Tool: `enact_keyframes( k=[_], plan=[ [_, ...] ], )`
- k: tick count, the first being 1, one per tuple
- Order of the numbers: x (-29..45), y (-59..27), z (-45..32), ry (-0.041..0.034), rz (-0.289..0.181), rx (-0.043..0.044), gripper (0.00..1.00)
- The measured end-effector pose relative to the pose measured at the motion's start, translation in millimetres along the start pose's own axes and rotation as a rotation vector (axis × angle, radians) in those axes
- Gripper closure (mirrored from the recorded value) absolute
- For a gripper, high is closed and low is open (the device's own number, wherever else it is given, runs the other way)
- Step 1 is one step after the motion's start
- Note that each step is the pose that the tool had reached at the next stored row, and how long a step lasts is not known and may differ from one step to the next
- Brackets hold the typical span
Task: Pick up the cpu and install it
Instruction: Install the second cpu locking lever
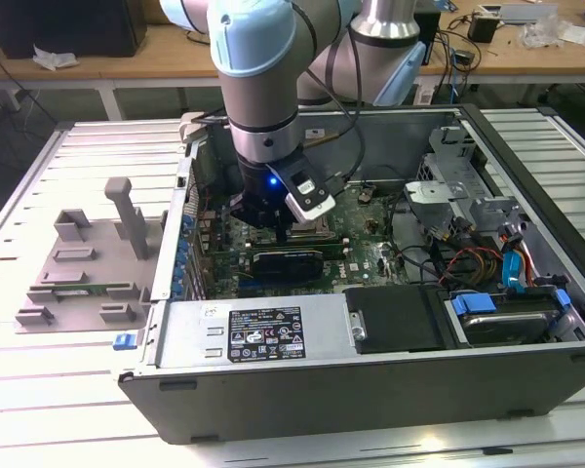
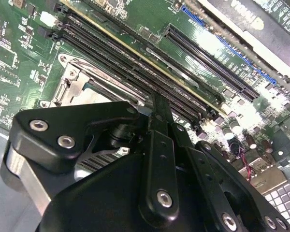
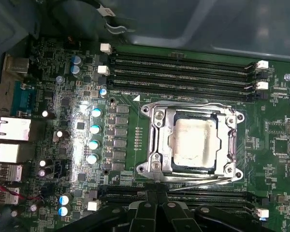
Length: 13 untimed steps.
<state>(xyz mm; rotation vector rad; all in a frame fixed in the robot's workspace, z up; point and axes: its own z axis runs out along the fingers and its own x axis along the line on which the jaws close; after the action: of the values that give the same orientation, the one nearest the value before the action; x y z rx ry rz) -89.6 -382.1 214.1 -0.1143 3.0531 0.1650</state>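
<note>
Broadly, an open computer case (image 1: pixel 370 375) lies on its side on a slatted metal table (image 1: pixel 39 390); a wooden bench (image 1: pixel 127 63) stands behind it; the arm (image 1: pixel 258 73) reaches down into the case from above, over the green motherboard (image 1: pixel 356 255). On the table, toward the exterior view's left and well apart from the arm, sits a grey plastic fixture (image 1: pixel 88 258); inside the case, a long black expansion card (image 1: pixel 288 263) lies on the board just below the arm's wrist, and a drive with blue tabs (image 1: pixel 502 317) occupies the corner toward the exterior view's right. In the first wrist view the motherboard (image 3: pixel 63 96) shows rows of black memory slots (image 3: pixel 183 72) on either side of a square metal-framed socket (image 3: pixel 157 140); the cpu (image 3: pixel 193 140), a flat square with a silvery top, rests inside that socket, seated within the frame. The gripper (image 3: pixel 157 208) hangs low over the board just beside the socket, its black fingers drawn together with no gap between them and nothing held; in the second wrist view the gripper (image 2: pixel 159 121) has its tip close above the memory slots (image 2: pixel 135 63), though I cannot tell whether it touches them.
</note>
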Motion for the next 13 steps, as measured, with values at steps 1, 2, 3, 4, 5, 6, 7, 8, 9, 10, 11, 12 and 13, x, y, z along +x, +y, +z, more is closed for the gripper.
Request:
enact_keyframes(
  k=[1, 2, 3, 4, 5, 6, 7, 8, 9, 10, 11, 12, 13],
  plan=[
    [0.1, -0.6, -0.1, -0.0015, 0.001, -0.0075, 0.89],
    [0.4, -1.8, -0.2, -0.0037, 0.001, -0.0203, 0.89],
    [0.6, -3.1, -0.3, -0.0059, 0.002, -0.0326, 0.89],
    [0.7, -3.9, -0.5, -0.0067, 0.003, -0.0383, 0.89],
    [0.9, -4.8, -0.5, -0.0072, 0.003, -0.0427, 0.89],
    [1.1, -6.8, -0.6, -0.0075, 0.003, -0.0474, 0.89],
    [1.2, -8.0, -0.6, -0.0077, 0.004, -0.0492, 0.89],
    [1.3, -9.6, -0.7, -0.0079, 0.004, -0.0511, 0.89],
    [1.5, -11.6, -0.7, -0.0082, 0.004, -0.0548, 0.89],
    [1.6, -12.8, -0.7, -0.0086, 0.005, -0.0592, 0.89],
    [1.7, -13.8, -0.8, -0.009, 0.005, -0.0651, 0.89],
    [1.8, -15.4, -0.7, -0.01, 0.006, -0.0768, 0.89],
    [1.9, -16.1, -0.6, -0.0105, 0.006, -0.0823, 0.89]
  ],
)
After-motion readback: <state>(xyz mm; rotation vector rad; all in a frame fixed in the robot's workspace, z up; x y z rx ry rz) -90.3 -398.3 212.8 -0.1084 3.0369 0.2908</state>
